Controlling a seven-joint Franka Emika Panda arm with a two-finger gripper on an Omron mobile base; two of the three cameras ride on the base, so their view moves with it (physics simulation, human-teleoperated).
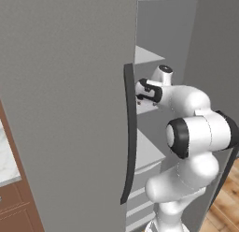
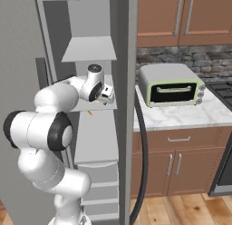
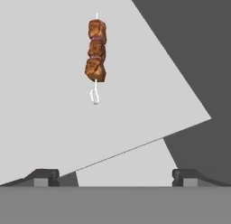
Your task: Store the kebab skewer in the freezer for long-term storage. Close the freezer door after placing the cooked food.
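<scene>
dark two-finger gripper (image 3: 115,175) hangs wide open, empty, above the brown-chunked kebab skewer (image 3: 96,51) lying on the grey freezer (image 1: 70,109) shelf; retreat straight, then shut the door.

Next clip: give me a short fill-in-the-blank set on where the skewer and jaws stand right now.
1. The kebab skewer lies on a pale grey ____ inside the freezer.
2. The gripper has its jaws ____, holding nothing.
3. The freezer door on the countertop side stands ____.
4. On the marble counter beside the freezer sits a ____ oven.

Missing words: shelf; open; open; toaster
</scene>
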